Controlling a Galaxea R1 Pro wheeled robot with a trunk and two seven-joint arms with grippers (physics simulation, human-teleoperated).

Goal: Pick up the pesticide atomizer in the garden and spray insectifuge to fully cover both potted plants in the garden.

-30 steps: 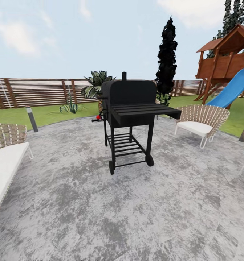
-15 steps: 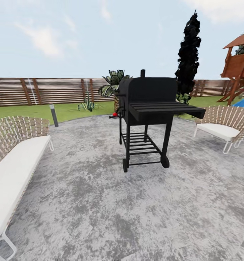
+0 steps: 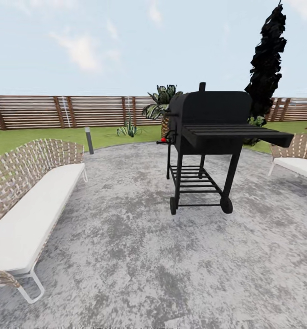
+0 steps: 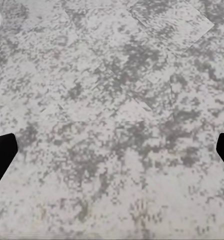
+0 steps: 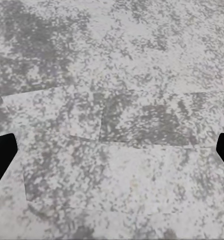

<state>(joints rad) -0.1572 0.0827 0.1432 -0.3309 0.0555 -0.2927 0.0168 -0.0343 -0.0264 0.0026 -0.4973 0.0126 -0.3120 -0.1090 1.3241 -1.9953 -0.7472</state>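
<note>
I stand on the garden's round grey paved patio (image 3: 140,237), with green lawn (image 3: 44,137) and a brown slatted fence (image 3: 44,112) beyond it. The pesticide atomizer and the two potted plants are out of view. In the left wrist view my left gripper (image 4: 112,155) is open over bare paving, its dark fingertips (image 4: 1,155) at the picture's edges. In the right wrist view my right gripper (image 5: 112,157) is open too, with nothing but paving between its fingertips (image 5: 2,155).
A black barbecue grill (image 3: 213,128) stands ahead to the right. A long wicker sofa (image 3: 30,205) runs along the left, a wicker chair (image 3: 299,155) sits far right. A grey lamp post (image 3: 88,140), a striped agave (image 3: 128,130), a palm (image 3: 161,103) and a dark cypress (image 3: 267,64) edge the lawn.
The camera has turned left: the grill sits further right in the picture, the blue slide and all but a sliver of the wooden play tower have left it, and more of the sofa has come in.
</note>
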